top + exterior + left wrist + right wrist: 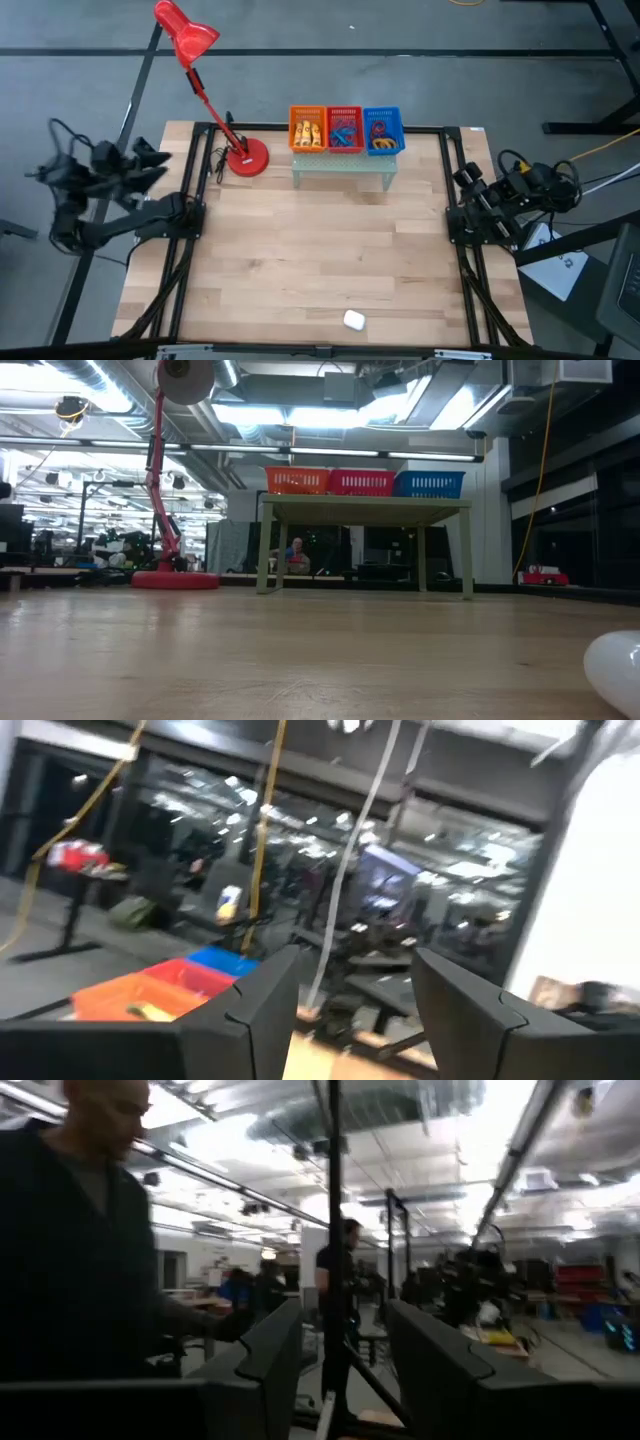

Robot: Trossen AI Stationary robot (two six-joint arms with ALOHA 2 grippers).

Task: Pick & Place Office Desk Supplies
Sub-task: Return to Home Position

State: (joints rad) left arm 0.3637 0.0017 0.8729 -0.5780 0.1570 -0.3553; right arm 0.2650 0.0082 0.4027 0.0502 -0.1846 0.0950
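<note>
Three small mesh baskets stand in a row on a pale green riser [345,165] at the table's far edge: orange [307,129], red [345,129] and blue [382,130]. Yellow tubes [308,133] lie in the orange basket. Coloured loops [345,134] lie in the red one and orange loops [381,143] in the blue one. The low view shows the orange [298,481], red [360,483] and blue [430,484] baskets on the riser's top. My left gripper [150,160] is folded back at the table's left edge, open [355,1010] and empty. My right gripper [465,180] rests at the right edge, open [345,1370] and empty.
A red desk lamp [245,158] stands left of the riser, its head [185,30] reaching beyond the far edge. A small white object [353,320] lies near the table's near edge, also low right in the low view [615,670]. A person in dark clothes [70,1240] stands beyond the table.
</note>
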